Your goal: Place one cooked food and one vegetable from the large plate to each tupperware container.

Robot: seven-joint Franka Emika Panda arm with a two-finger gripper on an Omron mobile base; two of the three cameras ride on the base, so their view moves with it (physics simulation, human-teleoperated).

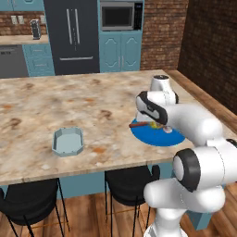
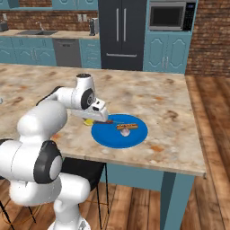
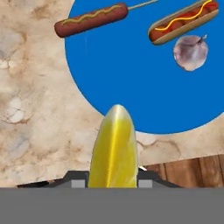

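My gripper (image 3: 111,179) is shut on the vegetable, a slim yellow corn cob (image 3: 113,148), held just off the rim of the large blue plate (image 3: 144,87). On the plate lie the sausage on a stick (image 3: 92,19), the hot dog in a bun (image 3: 183,21) and the whitish-pink garlic bulb (image 3: 190,52). From the right base view, the gripper (image 2: 92,120) hangs over the plate's (image 2: 119,134) left edge with the corn (image 2: 89,121) in it. An octagonal tupperware container (image 1: 68,141) sits to the left of the plate (image 1: 159,138), near the counter's front edge.
The marble counter (image 1: 69,102) stretches wide behind and to the left of the plate. Dark stools (image 1: 28,199) stand under its front edge. Fridge, microwave and cabinets line the back wall. Wooden floor lies beyond the counter's right end.
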